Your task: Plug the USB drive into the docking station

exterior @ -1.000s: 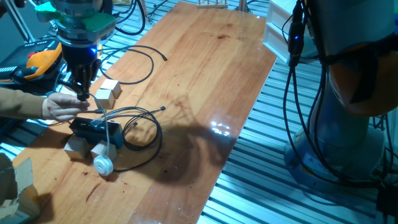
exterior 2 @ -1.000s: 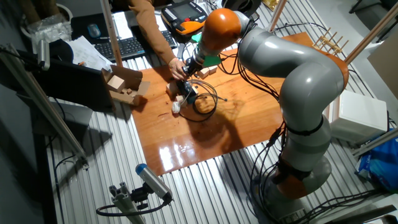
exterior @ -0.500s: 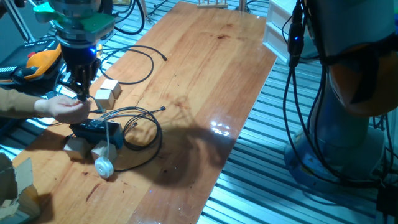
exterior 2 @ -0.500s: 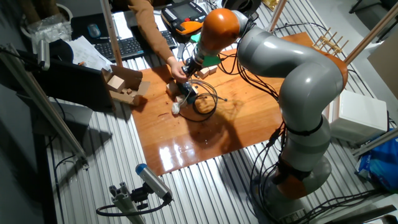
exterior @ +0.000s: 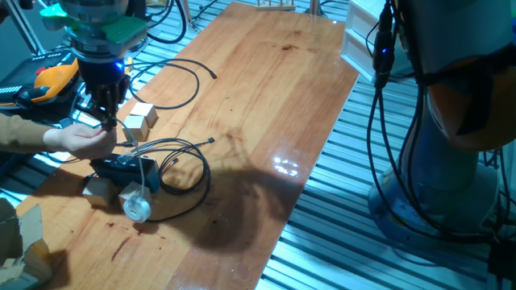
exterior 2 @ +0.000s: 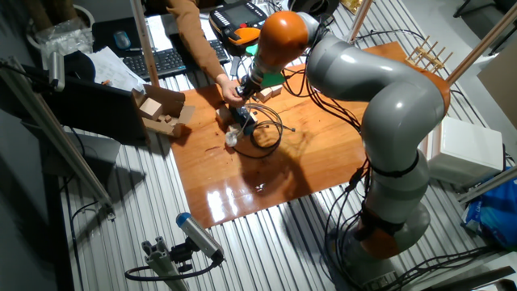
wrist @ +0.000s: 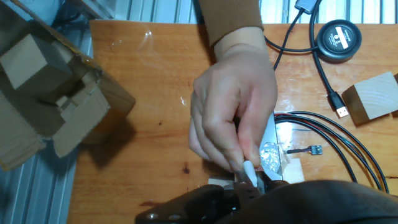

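With the arm's height unchanged since a second ago, a person's hand (wrist: pixel 233 115) is now held right at the pincer (exterior: pixel 106 122), which is now almost closed, while the docking station (exterior: pixel 121 167) is left unplugged on the bench (exterior: pixel 266 105) just below, suggesting a handover of the drive.
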Tool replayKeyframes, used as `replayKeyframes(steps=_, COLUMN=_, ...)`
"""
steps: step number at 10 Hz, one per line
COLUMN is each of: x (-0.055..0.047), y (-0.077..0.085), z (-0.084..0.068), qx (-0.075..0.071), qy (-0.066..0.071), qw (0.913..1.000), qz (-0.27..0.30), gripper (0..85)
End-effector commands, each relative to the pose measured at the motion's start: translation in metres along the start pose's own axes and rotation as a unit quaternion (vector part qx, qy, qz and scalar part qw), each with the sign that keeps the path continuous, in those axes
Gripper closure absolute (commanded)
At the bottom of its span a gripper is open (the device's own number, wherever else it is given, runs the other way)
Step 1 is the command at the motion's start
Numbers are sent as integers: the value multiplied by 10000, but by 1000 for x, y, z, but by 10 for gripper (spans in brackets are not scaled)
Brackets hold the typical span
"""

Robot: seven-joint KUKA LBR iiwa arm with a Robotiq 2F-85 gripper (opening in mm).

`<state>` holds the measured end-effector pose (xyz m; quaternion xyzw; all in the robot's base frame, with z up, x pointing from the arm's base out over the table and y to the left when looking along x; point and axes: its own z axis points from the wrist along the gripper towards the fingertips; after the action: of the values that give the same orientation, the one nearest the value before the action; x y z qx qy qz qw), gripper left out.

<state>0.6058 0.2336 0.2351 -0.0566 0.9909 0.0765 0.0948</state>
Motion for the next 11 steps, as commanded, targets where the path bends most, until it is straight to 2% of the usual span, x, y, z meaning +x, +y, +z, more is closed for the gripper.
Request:
replayKeyframes(steps=1, x=-1, y=-1, z=0, qx=-24, qy=-7, qw=10000, qz=-37, gripper=850)
replayKeyframes(steps=4, x=0, y=0, z=0, qx=-38, qy=-16, qw=10000, qz=-65, gripper=850)
replayKeyframes(steps=6, x=1, y=0, z=1, qx=54, qy=-20, qw=10000, qz=-13, gripper=850)
replayKeyframes(steps=7, x=1, y=1, z=2, qx=130, qy=36, qw=9999, qz=11, gripper=850)
replayKeyframes(steps=8, x=3, y=2, z=3, qx=291, qy=94, qw=9995, qz=-25, gripper=850)
replayKeyframes(steps=9, x=4, y=2, z=5, qx=468, qy=208, qw=9987, qz=-46, gripper=850)
replayKeyframes(steps=11, x=4, y=1, z=12, qx=610, qy=313, qw=9976, qz=11, gripper=850)
